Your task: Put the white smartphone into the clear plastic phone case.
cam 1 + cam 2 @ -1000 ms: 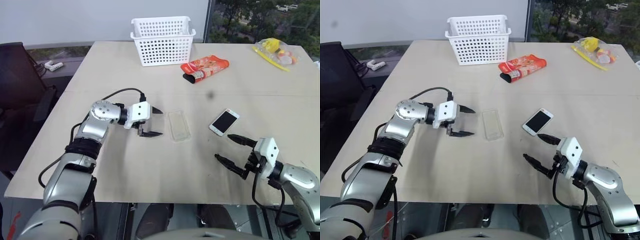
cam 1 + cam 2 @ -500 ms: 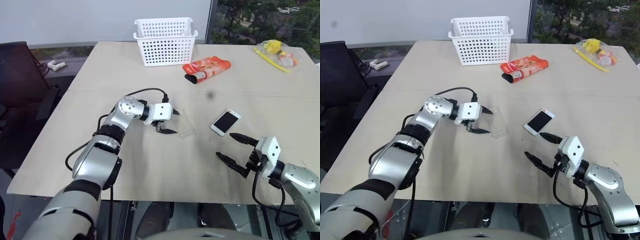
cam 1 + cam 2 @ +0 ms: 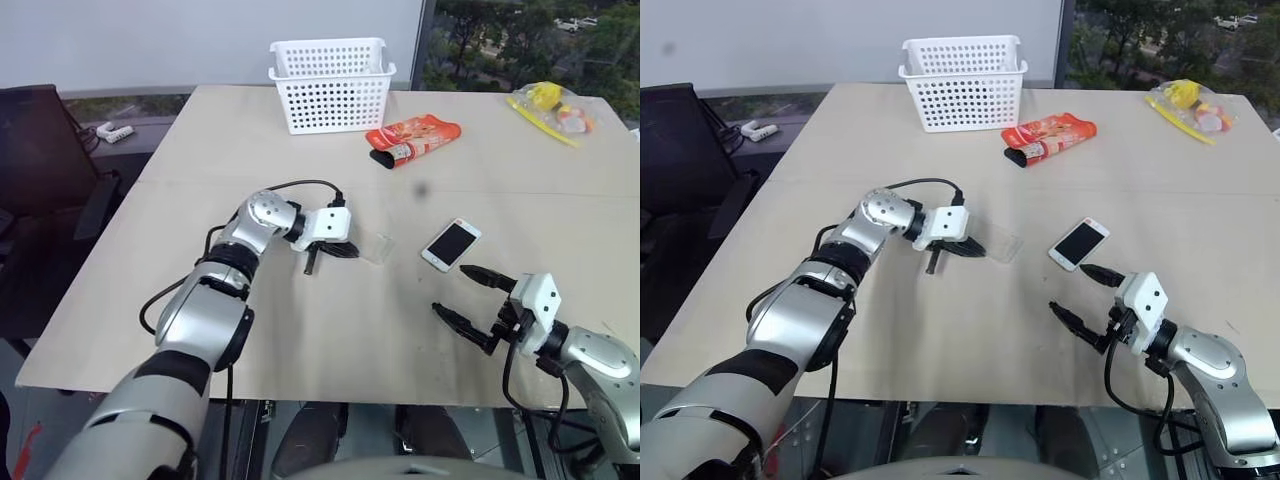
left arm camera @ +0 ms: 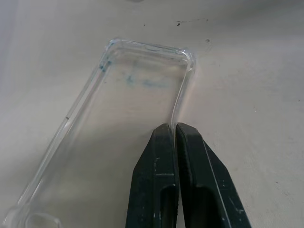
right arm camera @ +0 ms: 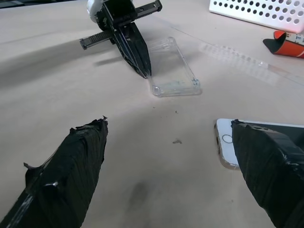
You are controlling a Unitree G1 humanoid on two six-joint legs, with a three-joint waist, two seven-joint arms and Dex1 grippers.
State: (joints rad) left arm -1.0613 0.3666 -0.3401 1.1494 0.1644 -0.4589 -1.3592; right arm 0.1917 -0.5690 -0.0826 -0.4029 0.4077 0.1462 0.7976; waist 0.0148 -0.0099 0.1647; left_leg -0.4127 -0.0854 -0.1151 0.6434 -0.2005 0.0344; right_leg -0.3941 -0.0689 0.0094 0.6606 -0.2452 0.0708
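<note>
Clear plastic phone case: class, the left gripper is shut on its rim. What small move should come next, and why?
Probably the open right gripper should close on the white smartphone, which lies untouched just beyond its fingertips. The left gripper already pinches one long rim of the clear plastic phone case, so the case is secured and the phone remains to be fetched.

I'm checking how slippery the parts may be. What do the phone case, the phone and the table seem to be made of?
Clear plastic phone case: thin transparent plastic, glossy; the table shows through it and its rim glints.
White smartphone: dark glass-like front with white edges, probably plastic or painted metal.
Table: pale matte top, possibly laminate or wood; no glare.
</note>
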